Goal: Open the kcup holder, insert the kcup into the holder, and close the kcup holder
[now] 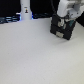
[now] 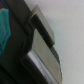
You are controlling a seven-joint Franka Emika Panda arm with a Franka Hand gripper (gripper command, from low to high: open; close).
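The kcup holder (image 1: 59,30), a black boxy unit, stands on the white table toward the exterior view's right, at the back. My gripper (image 1: 63,23) is down on its top, with the white arm rising above it. The exterior view is too blurred to show how the jaws stand. Close up in the wrist view, a grey finger (image 2: 44,36) lies against a black surface (image 2: 17,47). A teal-green patch (image 2: 4,27) shows beside that black surface; it is too blurred to tell whether it is the kcup. No kcup shows in the exterior view.
The white base of my arm stands at the back toward the exterior view's left, with blue-lit dark items (image 1: 9,19) beside it. The white table (image 1: 35,57) stretches toward the front.
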